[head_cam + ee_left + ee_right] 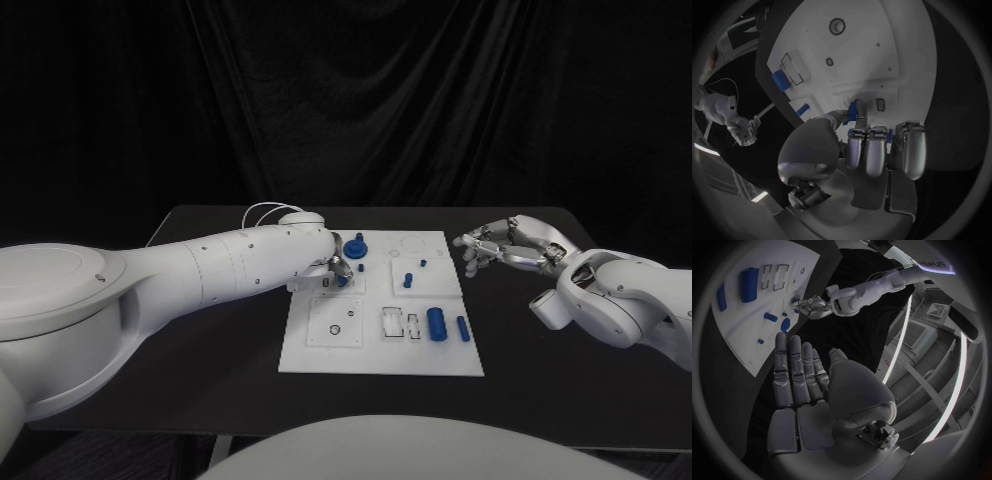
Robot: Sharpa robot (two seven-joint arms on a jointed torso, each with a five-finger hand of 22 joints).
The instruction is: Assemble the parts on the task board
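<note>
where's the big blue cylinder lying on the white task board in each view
Head view: the big blue cylinder lies near the white task board's front edge, beside a thinner blue bar.
Left wrist view: it lies beside the rectangular slots.
Right wrist view: it lies beside those slots.
Shared landmark: the rectangular slots.

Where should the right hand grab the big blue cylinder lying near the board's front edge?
Across its middle, from above. The big blue cylinder lies flat on the task board, so its long sides are exposed; the slimmer blue part beside it crowds one side. The right hand is open.
</note>
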